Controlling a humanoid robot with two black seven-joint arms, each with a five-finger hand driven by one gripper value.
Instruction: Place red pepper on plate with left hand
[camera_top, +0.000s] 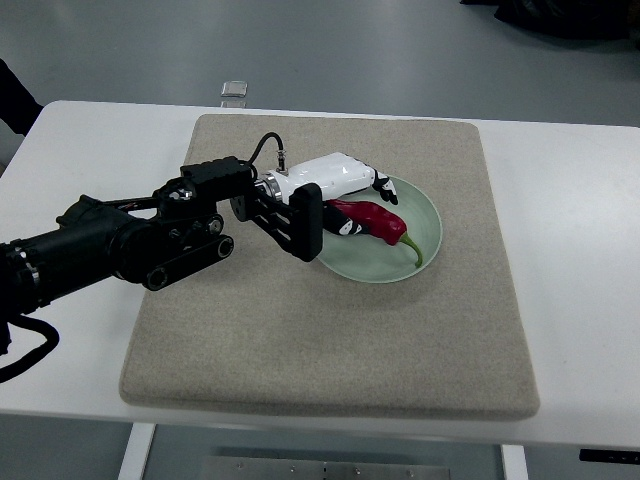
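The red pepper (382, 221) with a green stem lies on the pale green plate (428, 215), stem pointing to the lower right. My left hand (364, 208), white with black fingertips, reaches in from the left over the plate's left side. Its fingers (386, 191) sit just behind the pepper and the thumb (344, 228) is against the pepper's left end, so the hand is half open around that end. The pepper's body rests on the plate. The right arm is out of view.
The plate sits on a beige mat (330, 340) on a white table (570, 250). A small clear object (235, 89) lies at the table's far edge. My black forearm (120, 245) crosses the mat's left side.
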